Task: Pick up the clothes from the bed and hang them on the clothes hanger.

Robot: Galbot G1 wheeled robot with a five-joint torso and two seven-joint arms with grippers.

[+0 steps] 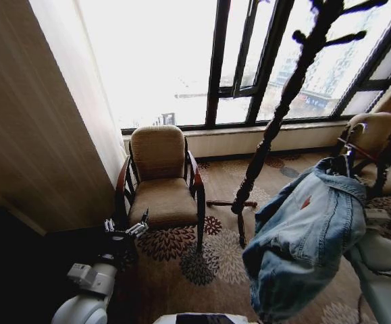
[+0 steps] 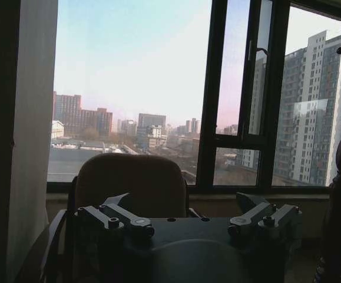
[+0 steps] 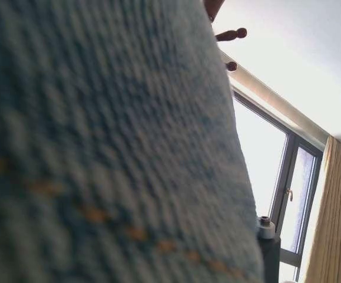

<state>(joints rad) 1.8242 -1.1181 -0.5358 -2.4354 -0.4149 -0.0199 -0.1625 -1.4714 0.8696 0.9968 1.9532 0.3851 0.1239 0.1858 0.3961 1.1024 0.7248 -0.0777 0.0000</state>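
Observation:
The clothes [image 1: 306, 236], a light-blue denim jacket, hang in the air at the right of the head view, bunched and drooping towards the carpet. My right gripper [image 1: 344, 164] holds them at their top edge, shut on the cloth, its fingers mostly buried in it. Denim [image 3: 99, 147] covers most of the right wrist view. Low at the left, my left gripper [image 1: 124, 231] is open and holds nothing, level with the front corner of an armchair; its fingers [image 2: 120, 215] stand wide apart. The bed is out of view.
A dark turned-wood coat stand [image 1: 276, 115] with pegs at its top stands on the patterned carpet just left of the jacket. A padded armchair [image 1: 160, 182] sits before the large window [image 1: 181, 61]. A second chair [image 1: 377, 145] stands at the right.

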